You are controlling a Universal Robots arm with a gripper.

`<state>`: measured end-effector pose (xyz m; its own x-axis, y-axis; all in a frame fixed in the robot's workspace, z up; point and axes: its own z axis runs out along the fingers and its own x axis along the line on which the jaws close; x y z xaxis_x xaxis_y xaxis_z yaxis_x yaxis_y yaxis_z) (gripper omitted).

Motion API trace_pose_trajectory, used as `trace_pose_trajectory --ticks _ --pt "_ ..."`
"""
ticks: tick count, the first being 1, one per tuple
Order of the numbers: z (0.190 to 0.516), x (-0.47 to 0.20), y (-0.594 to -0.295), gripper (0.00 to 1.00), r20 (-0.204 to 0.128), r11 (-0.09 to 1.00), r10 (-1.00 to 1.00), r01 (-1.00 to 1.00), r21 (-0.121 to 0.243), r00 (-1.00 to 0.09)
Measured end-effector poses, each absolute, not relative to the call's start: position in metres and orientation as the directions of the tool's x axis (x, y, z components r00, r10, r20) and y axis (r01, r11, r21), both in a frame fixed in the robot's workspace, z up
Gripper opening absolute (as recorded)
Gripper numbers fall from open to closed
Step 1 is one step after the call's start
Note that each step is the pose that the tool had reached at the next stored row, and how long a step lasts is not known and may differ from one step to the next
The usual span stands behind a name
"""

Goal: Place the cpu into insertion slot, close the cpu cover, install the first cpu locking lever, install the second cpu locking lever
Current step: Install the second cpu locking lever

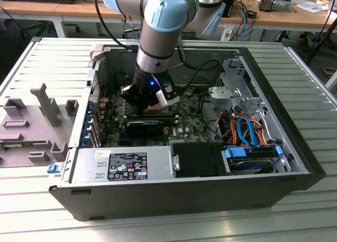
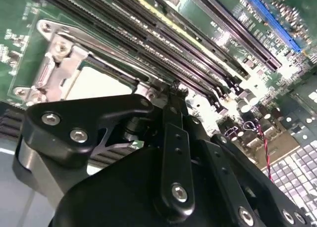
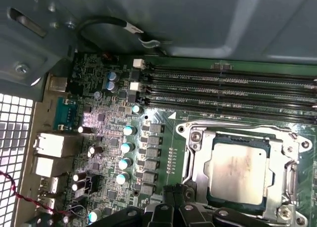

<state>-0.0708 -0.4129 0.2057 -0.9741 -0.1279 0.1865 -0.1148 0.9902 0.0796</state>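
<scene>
Already seated under its cover (image 3: pixel 198 153), the cpu (image 3: pixel 240 170) just beside the gripper (image 3: pixel 173 195), fingertips pressed together.

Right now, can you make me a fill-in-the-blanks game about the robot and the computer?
1. The cpu has a dull ____ metal top.
2. The cpu cover lies ____ around the chip.
3. The gripper hangs inside the open computer ____.
4. The long narrow memory slots are coloured ____.

Missing words: silver-grey; closed; case; black
</scene>
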Motion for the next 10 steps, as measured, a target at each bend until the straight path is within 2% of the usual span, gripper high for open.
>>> trace_pose_trajectory --ticks 5,10 --pt "0.214 -0.066 -0.413 0.11 0.191 0.990 -0.129 -0.114 0.086 -0.973" --pt "0.212 -0.034 -0.413 0.11 0.224 0.988 -0.133 -0.110 0.112 -0.965"
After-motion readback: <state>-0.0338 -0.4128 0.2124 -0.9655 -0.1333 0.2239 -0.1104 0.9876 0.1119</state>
